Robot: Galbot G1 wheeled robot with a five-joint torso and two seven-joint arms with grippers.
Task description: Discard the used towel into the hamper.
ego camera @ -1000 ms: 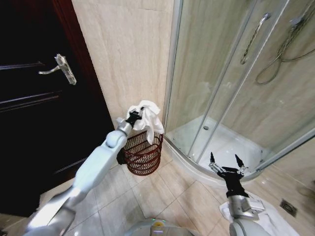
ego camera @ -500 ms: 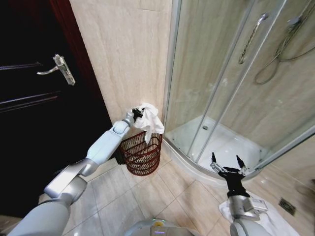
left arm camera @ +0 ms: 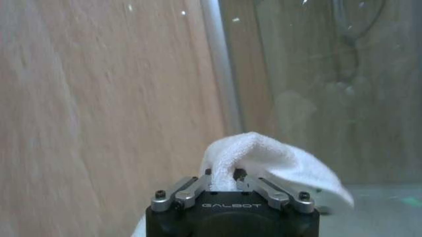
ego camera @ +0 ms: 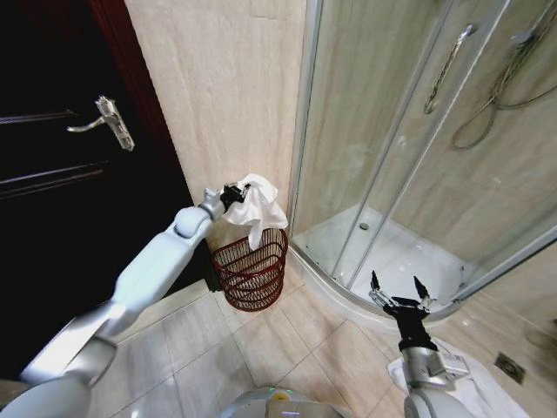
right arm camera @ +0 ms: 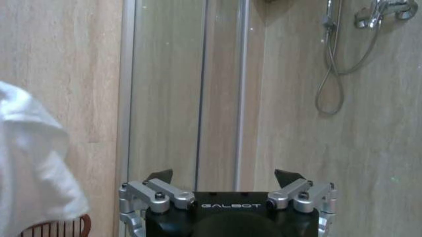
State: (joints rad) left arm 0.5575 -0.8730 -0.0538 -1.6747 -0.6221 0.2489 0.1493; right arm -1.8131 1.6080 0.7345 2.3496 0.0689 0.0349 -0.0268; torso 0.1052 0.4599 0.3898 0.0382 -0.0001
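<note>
a: so where are we at with the towel thing?

b: carry stage, right before the drop i'd say. the left gripper (ego camera: 231,193) is clamped tight on a fold of the white towel (ego camera: 258,207), which hangs in the air just above the hamper (ego camera: 253,269). lowest corner of the cloth dangles close to the rim, can't tell from the head view if it's actually touching.

a: and the other arm?

b: right gripper (ego camera: 397,293) is parked low near the shower tray (ego camera: 396,258), fingers spread wide, holding nothing.

a: what does the next move need?

b: my guess: get the towel's bulk centred over the basket mouth, then let go. the hamper sits tucked in the corner between the beige tiled wall (ego camera: 228,96) and the shower frame (ego camera: 304,109), so there isn't much room to swing. the cloth hangs a bit to the wall side, so a drop from here could drape over the rim instead of going in.

a: what's the stuff like?

b: towel's soft terry, bunched and floppy, the left wrist view shows it pinched in a puffy hump between the fingertips (left arm camera: 209,174). hamper is a round open-weave thing, dark reddish-brown, tapering toward its base, looks light, could tip if bumped. floor is glossy tile.
</note>
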